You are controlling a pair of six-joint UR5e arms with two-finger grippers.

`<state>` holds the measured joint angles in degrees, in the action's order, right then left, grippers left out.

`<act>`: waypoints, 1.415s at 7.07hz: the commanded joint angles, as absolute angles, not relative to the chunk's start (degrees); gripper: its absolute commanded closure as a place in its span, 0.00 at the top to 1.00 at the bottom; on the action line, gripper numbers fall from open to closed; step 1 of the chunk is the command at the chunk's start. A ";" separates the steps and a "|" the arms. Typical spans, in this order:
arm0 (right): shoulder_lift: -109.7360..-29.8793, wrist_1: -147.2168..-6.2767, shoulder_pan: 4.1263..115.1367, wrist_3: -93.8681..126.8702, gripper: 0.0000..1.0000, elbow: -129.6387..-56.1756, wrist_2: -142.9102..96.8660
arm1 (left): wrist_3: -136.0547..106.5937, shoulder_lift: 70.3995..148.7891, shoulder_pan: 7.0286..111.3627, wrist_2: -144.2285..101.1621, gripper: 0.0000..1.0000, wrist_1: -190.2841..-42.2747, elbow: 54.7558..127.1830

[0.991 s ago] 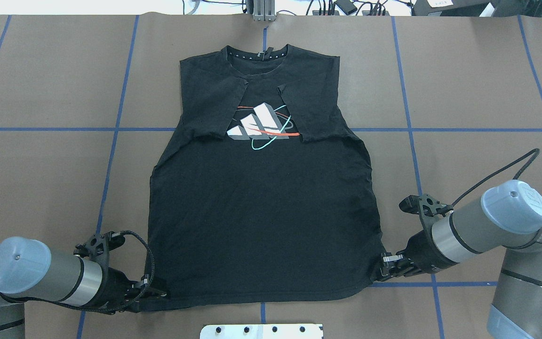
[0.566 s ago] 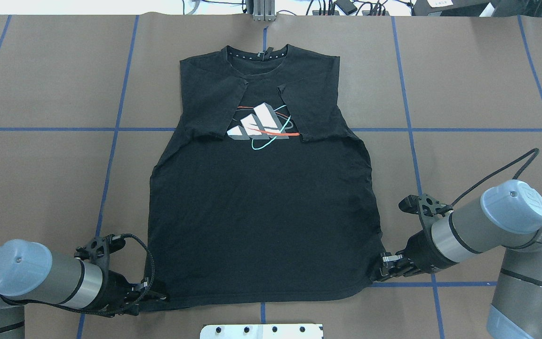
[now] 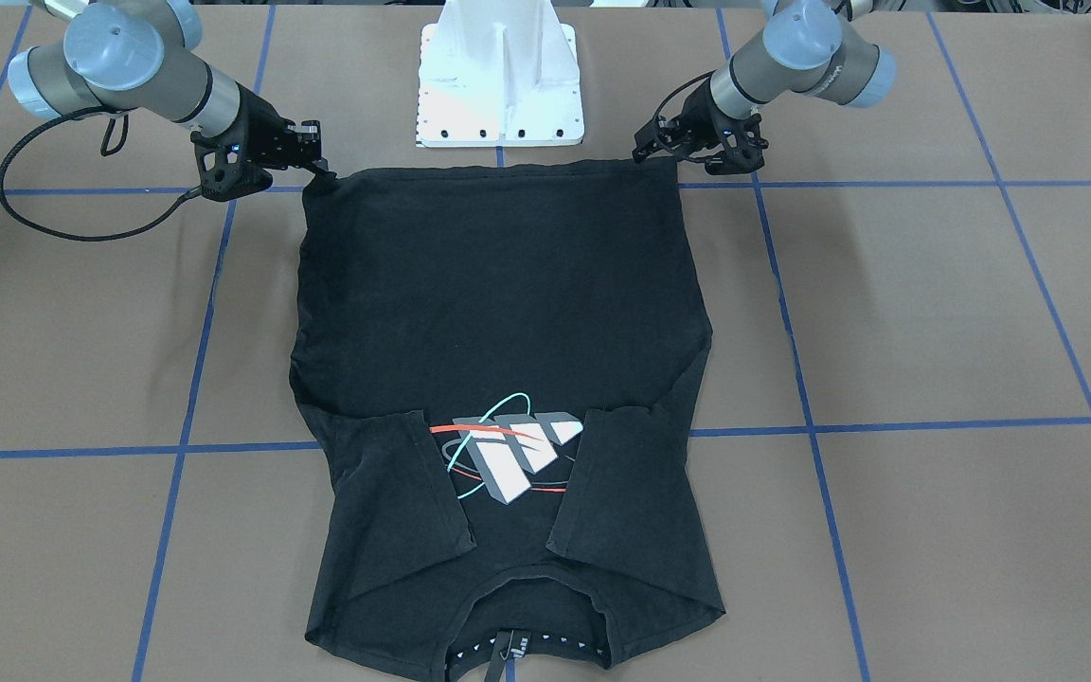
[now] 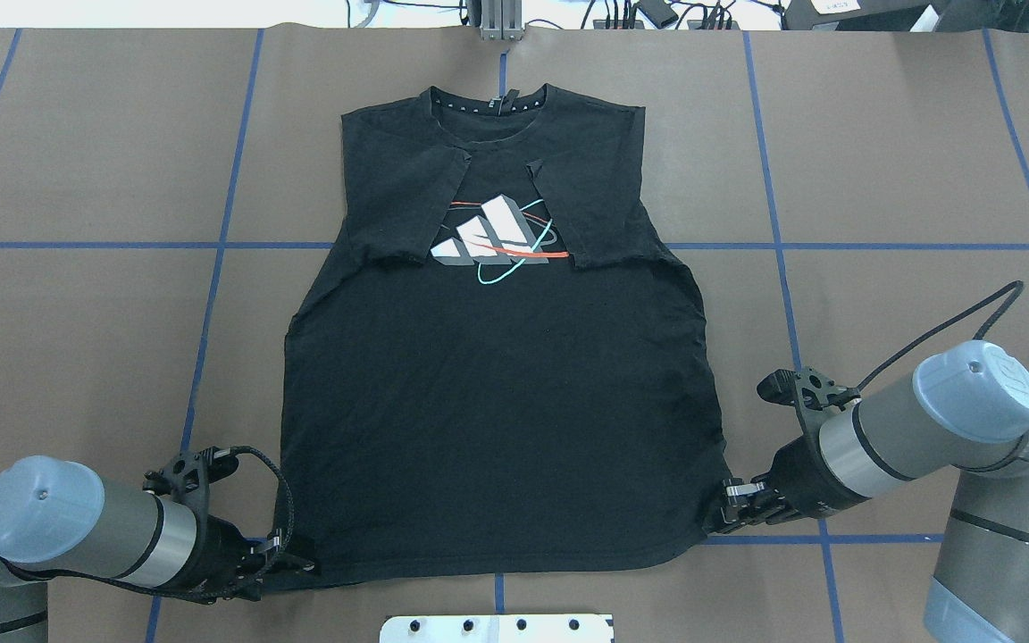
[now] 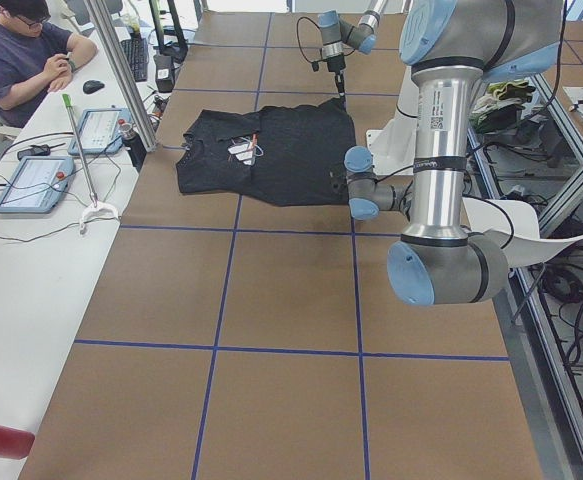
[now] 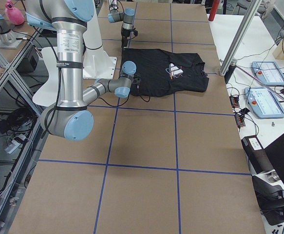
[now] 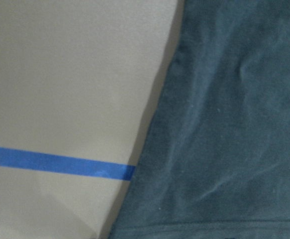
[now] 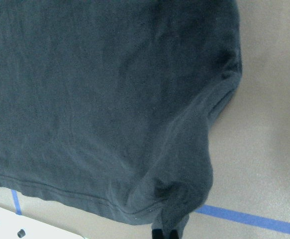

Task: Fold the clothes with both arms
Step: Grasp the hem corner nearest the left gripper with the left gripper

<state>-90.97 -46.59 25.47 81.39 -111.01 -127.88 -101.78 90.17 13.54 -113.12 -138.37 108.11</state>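
T-shirt [image 4: 497, 402] lying flat on table [image 4: 881, 161], logo [image 4: 495, 237] facing up, collar pointing away from robot, right gripper [image 4: 729, 509] pinching near hem corner, jaws closed on bunched cloth, left gripper [image 4: 303, 561] sitting at opposite hem corner, jaws open.

Bare worktop [image 4: 77, 357] lies open outward of my left tool [image 4: 303, 563] and right tool [image 4: 722, 509]; between them the flat T-shirt [image 4: 497, 402] fills the span, and the white pedestal base [image 3: 500, 85] stands just behind its hem.
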 commanded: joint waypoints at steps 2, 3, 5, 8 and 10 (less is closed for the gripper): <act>-90.97 -46.50 25.75 81.30 0.00 -111.01 -128.05 | -101.86 90.26 13.54 -113.12 0.68 -138.25 108.11; -91.14 -45.45 26.10 81.39 0.00 -110.83 -129.10 | -101.87 90.26 13.54 -113.12 0.57 -138.25 108.11; -91.14 -45.44 26.19 81.39 0.00 -110.66 -129.37 | -101.87 90.35 13.62 -113.12 0.30 -138.16 108.11; -91.23 -45.44 26.28 81.39 0.00 -110.65 -129.37 | -101.95 90.35 13.97 -113.12 0.00 -138.43 110.11; -91.40 -44.05 26.37 81.39 0.00 -110.92 -131.03 | -107.01 89.56 14.33 -113.38 0.00 -138.16 115.13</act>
<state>-91.27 -45.05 26.31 81.35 -110.71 -129.91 -103.71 89.70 14.21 -113.26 -138.27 113.22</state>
